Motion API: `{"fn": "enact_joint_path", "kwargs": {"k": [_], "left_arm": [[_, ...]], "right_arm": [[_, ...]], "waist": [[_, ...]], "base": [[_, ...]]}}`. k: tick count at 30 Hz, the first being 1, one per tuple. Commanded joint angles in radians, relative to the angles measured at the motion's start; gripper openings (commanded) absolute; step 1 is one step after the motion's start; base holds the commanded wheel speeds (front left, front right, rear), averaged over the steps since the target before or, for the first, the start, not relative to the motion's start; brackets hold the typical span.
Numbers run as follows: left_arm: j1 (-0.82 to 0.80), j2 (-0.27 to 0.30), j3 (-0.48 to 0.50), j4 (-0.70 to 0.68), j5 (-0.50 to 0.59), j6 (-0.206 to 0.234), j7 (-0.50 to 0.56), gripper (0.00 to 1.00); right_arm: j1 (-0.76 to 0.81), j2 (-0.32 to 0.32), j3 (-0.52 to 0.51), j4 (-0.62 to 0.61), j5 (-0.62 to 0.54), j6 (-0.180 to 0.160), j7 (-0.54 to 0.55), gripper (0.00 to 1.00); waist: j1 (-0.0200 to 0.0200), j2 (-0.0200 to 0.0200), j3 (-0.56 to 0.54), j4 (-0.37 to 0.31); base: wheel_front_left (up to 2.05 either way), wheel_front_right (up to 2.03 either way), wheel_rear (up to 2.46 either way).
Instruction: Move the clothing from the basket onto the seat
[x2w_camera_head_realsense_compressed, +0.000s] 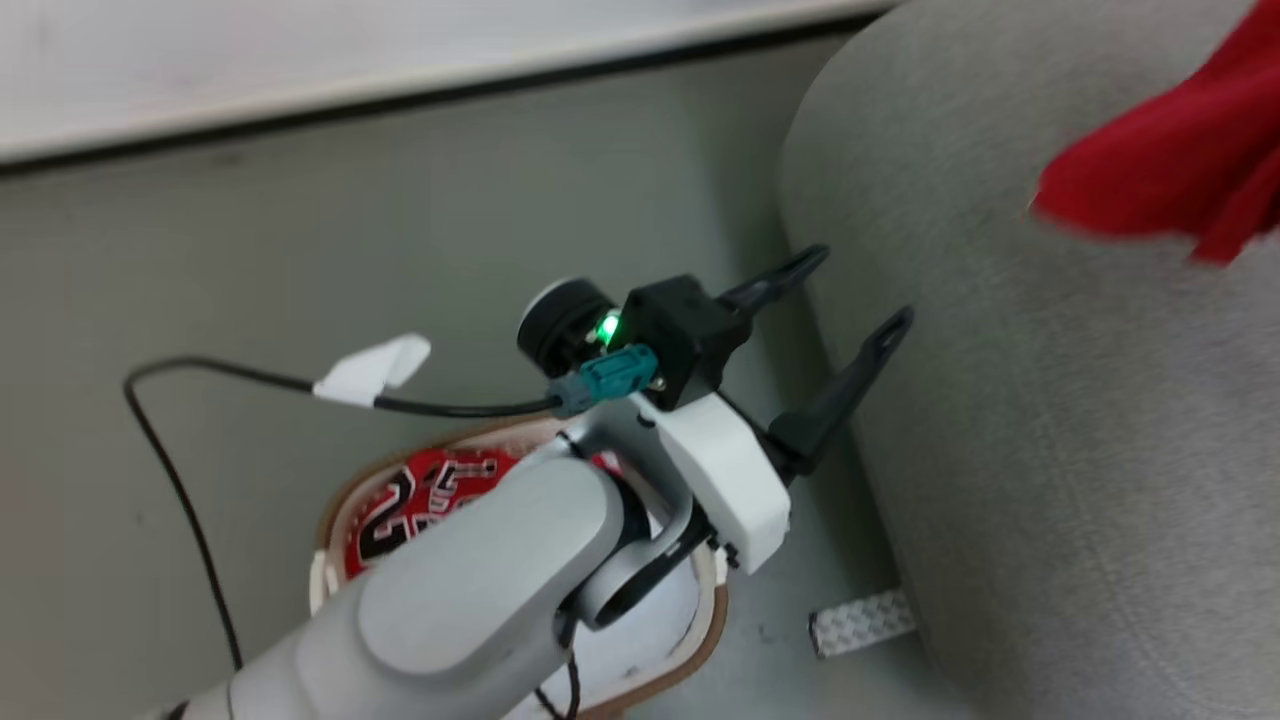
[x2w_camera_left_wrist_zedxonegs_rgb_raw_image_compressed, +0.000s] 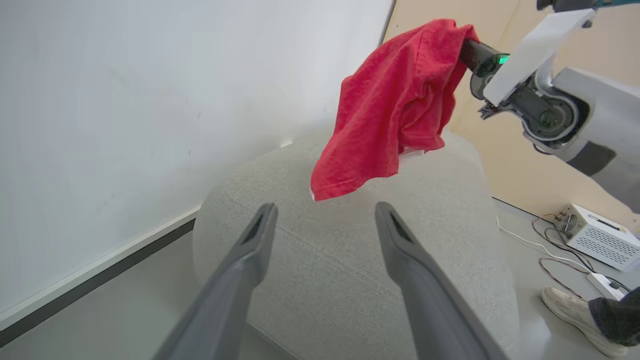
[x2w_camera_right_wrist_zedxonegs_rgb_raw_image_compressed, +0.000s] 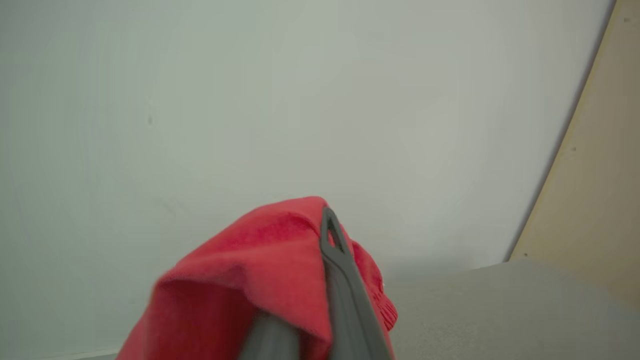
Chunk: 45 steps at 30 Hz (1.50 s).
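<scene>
Head view: my left gripper (x2w_camera_head_realsense_compressed: 862, 287) sits mid-frame, fingers apart, just beside the sofa (x2w_camera_head_realsense_compressed: 1050, 450). At lower centre the basket (x2w_camera_head_realsense_compressed: 340, 505) holds a numbered jersey (x2w_camera_head_realsense_compressed: 420, 500). A red shirt (x2w_camera_head_realsense_compressed: 1160, 180) shows at upper right.

Left wrist view adds the carrier: the shirt hangs from my right arm (x2w_camera_left_wrist_zedxonegs_rgb_raw_image_compressed: 590, 115) above the sofa, with a shoe (x2w_camera_left_wrist_zedxonegs_rgb_raw_image_compressed: 565, 305) at lower right.

Right wrist view, bottom centre: my right gripper (x2w_camera_right_wrist_zedxonegs_rgb_raw_image_compressed: 327, 225), fingers clamped on the shirt.

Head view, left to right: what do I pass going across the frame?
First the basket holding the numbered jersey → open left gripper → red garment above the sofa.
</scene>
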Motion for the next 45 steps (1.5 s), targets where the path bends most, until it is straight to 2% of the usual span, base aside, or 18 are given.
{"fn": "enact_joint_path", "kwargs": {"k": [1,5,6,8,12,16,18,19,20,25,30,38,40,45], "left_arm": [[-0.034,0.002,0.004,-0.011,0.021,-0.004,0.008,1.00],[-0.091,-0.001,0.007,-0.043,0.033,-0.012,0.022,1.00],[-0.111,-0.007,0.004,-0.056,0.040,-0.015,0.029,1.00],[-0.121,-0.009,0.003,-0.060,0.045,-0.018,0.030,1.00],[-0.115,-0.002,0.004,-0.060,0.041,-0.016,0.024,1.00],[-0.088,0.019,0.004,-0.047,0.032,-0.013,0.017,1.00],[-0.073,0.028,0.007,-0.040,0.022,-0.012,0.010,1.00],[-0.064,0.034,0.009,-0.035,0.018,-0.010,0.008,1.00],[-0.057,0.040,0.012,-0.031,0.012,-0.007,0.006,1.00],[-0.017,0.060,0.025,-0.014,-0.006,0.003,-0.013,1.00],[0.042,0.073,0.043,0.012,-0.030,0.021,-0.049,1.00],[0.179,0.091,0.079,0.086,-0.060,0.085,-0.158,1.00],[0.246,0.096,0.097,0.120,-0.077,0.111,-0.200,1.00],[0.352,0.107,0.118,0.176,-0.091,0.143,-0.248,1.00]], "right_arm": [[-0.058,-0.015,-0.043,0.019,-0.031,-0.002,0.007,0.00],[-0.203,-0.031,-0.198,0.086,-0.088,-0.002,0.025,0.00],[-0.258,-0.047,-0.271,0.123,-0.128,-0.002,0.032,0.00],[-0.302,-0.058,-0.334,0.172,-0.172,-0.002,0.034,0.00],[-0.337,-0.047,-0.455,0.278,-0.252,-0.002,0.017,0.00],[-0.304,-0.006,-0.528,0.385,-0.322,-0.002,-0.014,0.00],[-0.286,0.010,-0.546,0.431,-0.349,-0.002,-0.039,0.42],[-0.279,0.025,-0.549,0.452,-0.352,-0.002,-0.050,0.84],[-0.272,0.037,-0.552,0.469,-0.357,-0.002,-0.063,1.00],[-0.199,0.076,-0.497,0.513,-0.331,-0.002,-0.107,1.00],[-0.096,0.094,-0.399,0.470,-0.298,-0.002,-0.127,1.00],[0.138,0.117,-0.235,0.239,-0.246,-0.002,-0.133,1.00],[0.234,0.134,-0.180,0.142,-0.233,-0.002,-0.133,1.00],[0.390,0.159,-0.097,0.015,-0.216,-0.002,-0.130,1.00]], "waist": [[-0.0003,-0.0001,0.173,0.075],[-0.0003,-0.0001,0.271,0.102],[-0.0003,-0.0001,0.306,0.114],[-0.0003,-0.0001,0.330,0.125],[-0.0003,-0.0001,0.353,0.138],[-0.0003,-0.0001,0.343,0.133],[-0.0003,-0.0001,0.322,0.125],[-0.0003,-0.0001,0.308,0.120],[-0.0003,-0.0001,0.295,0.115],[-0.0003,-0.0001,0.202,0.093],[-0.0003,-0.0001,0.085,0.084],[-0.0003,-0.0001,-0.115,0.121],[-0.0003,-0.0001,-0.186,0.145],[-0.0003,-0.0001,-0.293,0.195]], "base": [[0.00,0.00,0.00],[0.00,0.00,0.00],[0.00,0.00,0.00],[0.00,0.00,0.00],[0.00,0.00,0.00],[0.00,0.00,0.00],[0.00,0.00,0.00],[0.00,0.00,0.00],[0.00,0.00,0.00],[0.00,0.00,0.00],[0.00,0.00,0.00],[0.00,0.00,0.00],[0.00,0.00,0.00],[0.00,0.00,0.00]]}}
